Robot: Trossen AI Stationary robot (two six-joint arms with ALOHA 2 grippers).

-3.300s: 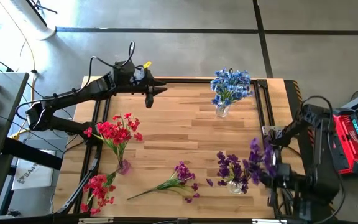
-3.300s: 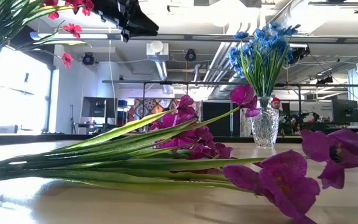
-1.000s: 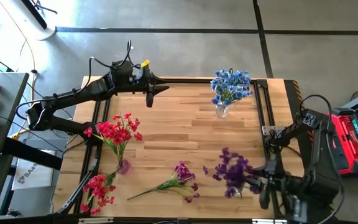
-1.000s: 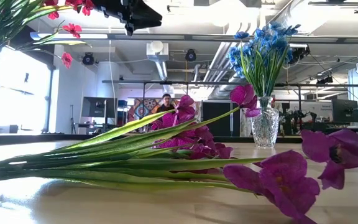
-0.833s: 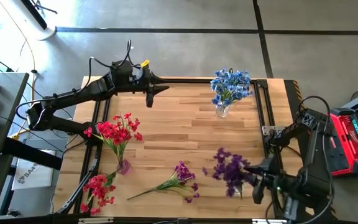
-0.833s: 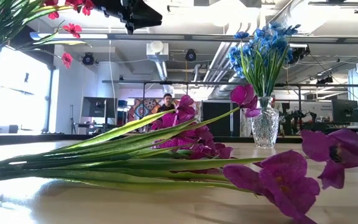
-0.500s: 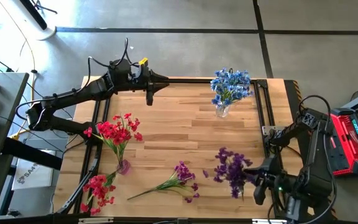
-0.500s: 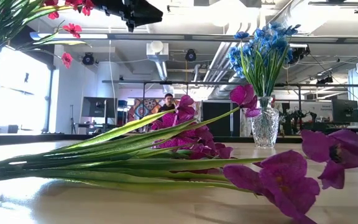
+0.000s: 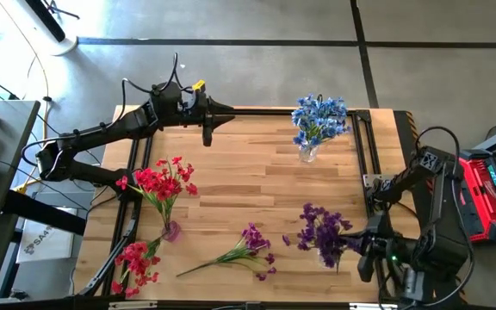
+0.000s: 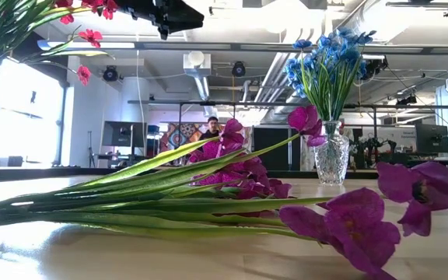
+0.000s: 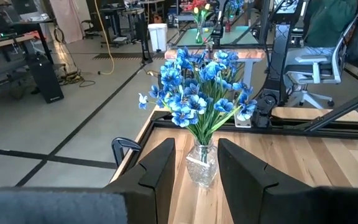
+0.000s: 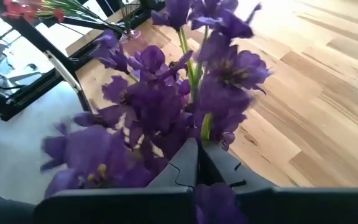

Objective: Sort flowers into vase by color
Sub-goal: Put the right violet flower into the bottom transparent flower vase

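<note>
In the high view's lower right, the right gripper (image 9: 362, 247) has its fingers clenched together beside the purple bouquet (image 9: 321, 234), dark violet blossoms on green stems. A loose purple spray (image 9: 246, 244) lies at bottom centre. The left gripper (image 9: 207, 131), upper left, hangs partly parted, holding nothing.

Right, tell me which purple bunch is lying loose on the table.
The smaller purple spray at the front middle, lying flat, stem toward the red flowers. The other purple bunch stands by the right gripper, which is shut beside it.
</note>
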